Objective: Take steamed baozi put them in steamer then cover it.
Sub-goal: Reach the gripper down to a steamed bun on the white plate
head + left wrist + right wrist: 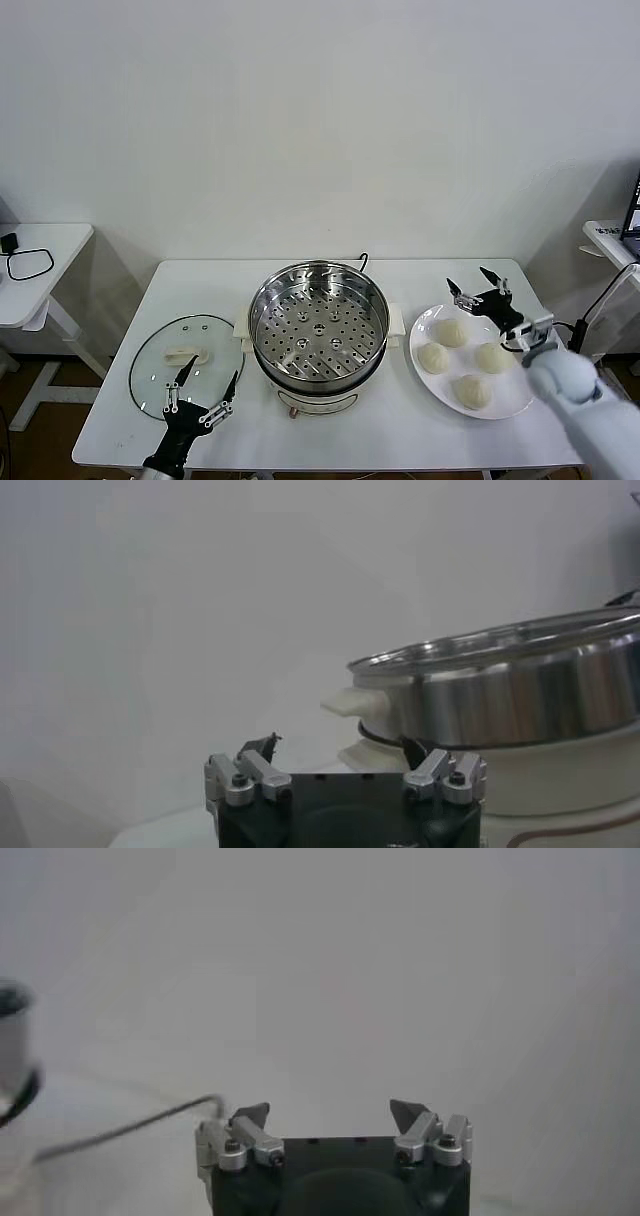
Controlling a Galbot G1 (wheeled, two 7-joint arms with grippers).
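Head view showed the right tool (476, 283) spread apart over four steamed baozi (451, 332) on a plate (424, 328), the steamer (318, 320) uncovered, the left tool (205, 382) apart above the cover (160, 352).

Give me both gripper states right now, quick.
Left gripper: open, empty, over the near edge of the glass lid.
Right gripper: open, empty, above the far edge of the plate of baozi.

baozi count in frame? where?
4, all on the white plate right of the steamer: back-left baozi, front-left baozi, back-right baozi, front baozi. None in the steamer; none appear hidden.
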